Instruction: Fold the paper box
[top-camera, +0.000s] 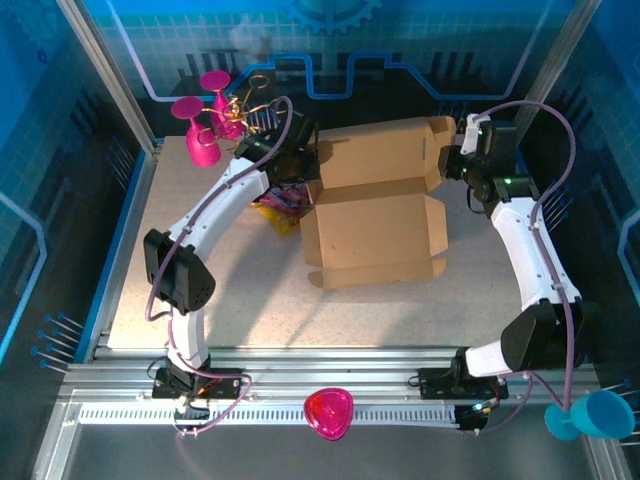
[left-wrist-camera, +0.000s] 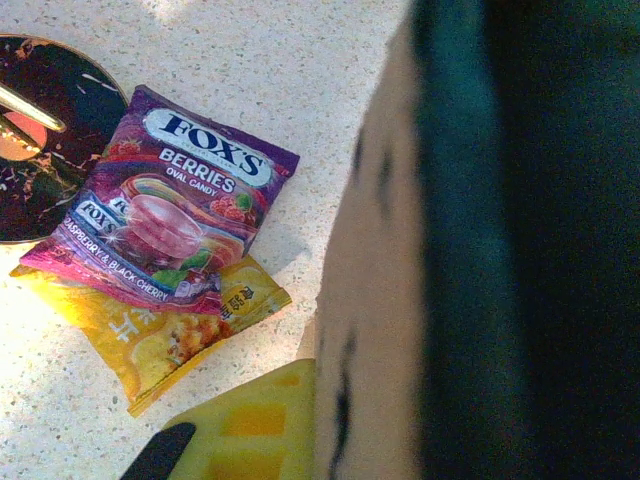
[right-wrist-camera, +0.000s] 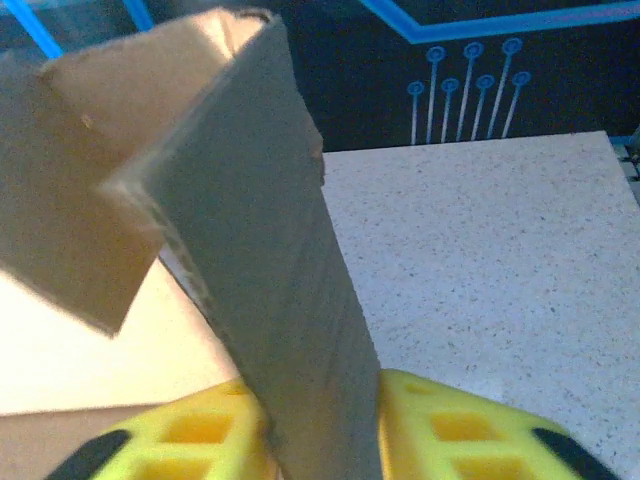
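The paper box (top-camera: 375, 215) is a brown cardboard sheet lying mid-table, its front panel flat and its back panel raised. My left gripper (top-camera: 305, 165) is at the back panel's left edge. In the left wrist view one yellow finger (left-wrist-camera: 250, 430) presses against the cardboard (left-wrist-camera: 370, 300), which hides the other finger; the gripper is shut on it. My right gripper (top-camera: 447, 160) is at the box's right side. There both yellow fingers (right-wrist-camera: 440, 430) are closing on an upright flap (right-wrist-camera: 270, 250), one on each side.
A purple candy packet (left-wrist-camera: 170, 220) lies on a yellow one (left-wrist-camera: 170, 335) just left of the box (top-camera: 280, 205). Pink goblets (top-camera: 205, 125) and gold wire stand at the back left. A pink heart-shaped dish (top-camera: 329, 412) and a teal cup (top-camera: 600, 415) sit by the near rail.
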